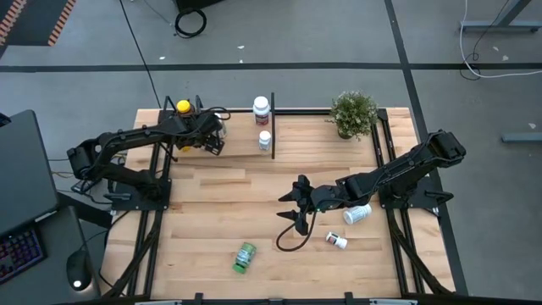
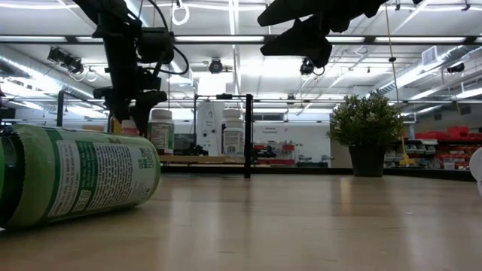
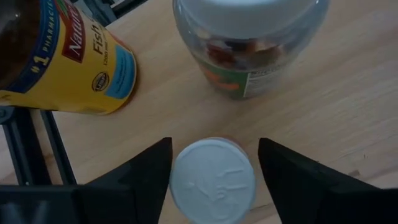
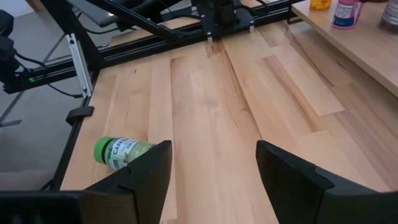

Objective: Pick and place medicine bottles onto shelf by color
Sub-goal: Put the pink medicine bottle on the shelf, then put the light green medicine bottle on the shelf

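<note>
My left gripper (image 3: 214, 177) hangs open over the left end of the shelf (image 1: 305, 135). Its fingers stand on either side of a small white-capped medicine bottle (image 3: 211, 180) that stands upright on the shelf board. Beside that bottle stand an amber bottle with a yellow label (image 3: 68, 62) and a clear white-lidded jar (image 3: 249, 43). Two white bottles (image 1: 261, 108) (image 1: 265, 140) stand by the post at the shelf's right end. My right gripper (image 1: 296, 207) hovers open above the table's middle, with nothing between its fingers. A green bottle (image 1: 245, 257) lies on its side near the front edge.
Two white bottles (image 1: 356, 213) (image 1: 337, 241) lie on the table under my right arm. A small potted plant (image 1: 354, 113) stands on the table near its back right corner. A black upright post (image 1: 273, 127) stands at the shelf's right end. Bare planks lie between the shelf and the green bottle.
</note>
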`<action>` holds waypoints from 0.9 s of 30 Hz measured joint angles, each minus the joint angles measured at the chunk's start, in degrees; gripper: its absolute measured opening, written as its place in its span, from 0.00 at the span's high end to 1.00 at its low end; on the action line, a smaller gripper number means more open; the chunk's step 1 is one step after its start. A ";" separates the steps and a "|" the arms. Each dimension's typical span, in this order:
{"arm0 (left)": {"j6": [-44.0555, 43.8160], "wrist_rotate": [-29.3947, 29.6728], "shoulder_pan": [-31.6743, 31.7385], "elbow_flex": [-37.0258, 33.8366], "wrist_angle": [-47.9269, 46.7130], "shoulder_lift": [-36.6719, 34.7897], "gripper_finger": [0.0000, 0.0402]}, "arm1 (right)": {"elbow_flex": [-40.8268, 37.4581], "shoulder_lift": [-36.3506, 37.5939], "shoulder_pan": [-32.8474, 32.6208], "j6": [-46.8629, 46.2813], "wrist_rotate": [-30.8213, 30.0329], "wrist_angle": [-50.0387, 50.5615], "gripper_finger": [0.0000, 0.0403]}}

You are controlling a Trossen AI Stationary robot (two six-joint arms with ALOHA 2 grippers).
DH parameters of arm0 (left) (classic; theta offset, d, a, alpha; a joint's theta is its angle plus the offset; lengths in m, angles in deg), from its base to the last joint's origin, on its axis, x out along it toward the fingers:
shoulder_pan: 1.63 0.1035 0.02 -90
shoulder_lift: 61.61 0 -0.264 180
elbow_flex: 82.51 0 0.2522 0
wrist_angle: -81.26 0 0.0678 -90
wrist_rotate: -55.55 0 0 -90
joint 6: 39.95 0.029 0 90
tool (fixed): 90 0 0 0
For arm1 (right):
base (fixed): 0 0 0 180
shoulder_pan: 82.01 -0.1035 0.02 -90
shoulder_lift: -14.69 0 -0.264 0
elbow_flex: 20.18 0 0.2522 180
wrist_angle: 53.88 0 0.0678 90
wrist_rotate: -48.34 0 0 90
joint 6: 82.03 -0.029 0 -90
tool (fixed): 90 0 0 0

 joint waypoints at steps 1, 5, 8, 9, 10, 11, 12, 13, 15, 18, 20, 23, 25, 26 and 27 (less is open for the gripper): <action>0.02 0.00 0.00 0.00 -0.01 0.00 0.37 | 0.00 0.00 0.00 0.00 0.00 0.02 0.40; 0.04 0.05 0.00 0.12 -0.31 0.00 0.31 | 0.00 0.00 0.00 0.00 0.00 0.02 0.40; 0.58 0.51 0.00 1.31 -1.92 0.00 0.28 | 0.00 0.00 0.00 -0.09 0.00 0.02 0.40; 1.00 0.60 0.00 1.86 -2.55 0.00 0.27 | 0.00 0.00 0.00 -0.33 0.00 0.02 0.40; 1.16 0.66 0.00 2.39 -3.16 0.00 0.26 | 0.00 0.00 0.00 -0.44 -0.02 0.02 0.40; 1.22 0.66 0.00 3.11 -4.08 0.00 0.26 | 0.00 0.00 0.00 -0.44 -0.02 0.02 0.40; 1.14 0.61 -0.09 3.91 -5.13 0.00 0.25 | 0.00 0.00 0.00 -0.44 -0.02 0.03 0.40; 1.10 0.30 -0.23 4.76 -5.93 0.00 0.25 | 0.00 0.00 0.00 -0.44 -0.02 0.05 0.40; 1.15 -0.68 -0.72 6.65 -8.27 0.00 0.24 | 0.00 0.00 0.00 -0.44 -0.02 0.07 0.40; 1.15 -1.54 -1.93 9.92 -13.51 -0.02 0.24 | 0.00 0.00 0.00 -0.44 -0.01 0.33 0.40; 0.61 -2.82 -3.10 12.36 -17.57 -0.02 0.24 | 0.00 0.00 0.00 -0.60 -0.02 0.92 0.40; -1.97 -7.20 -5.89 15.68 -22.00 -0.05 0.24 | -0.02 -0.02 0.00 -0.63 0.10 1.38 0.40; -4.00 -10.56 -8.88 17.14 -23.17 -0.04 0.25 | -0.02 -0.02 0.00 -0.58 0.27 1.38 0.40; -5.00 -12.18 -10.69 17.55 -23.41 -0.04 0.25 | -0.02 -0.02 0.00 -0.54 0.35 1.40 0.40; -6.33 -13.52 -12.70 17.94 -23.17 -0.05 0.25 | -0.02 -0.02 0.00 -0.50 0.35 1.49 0.40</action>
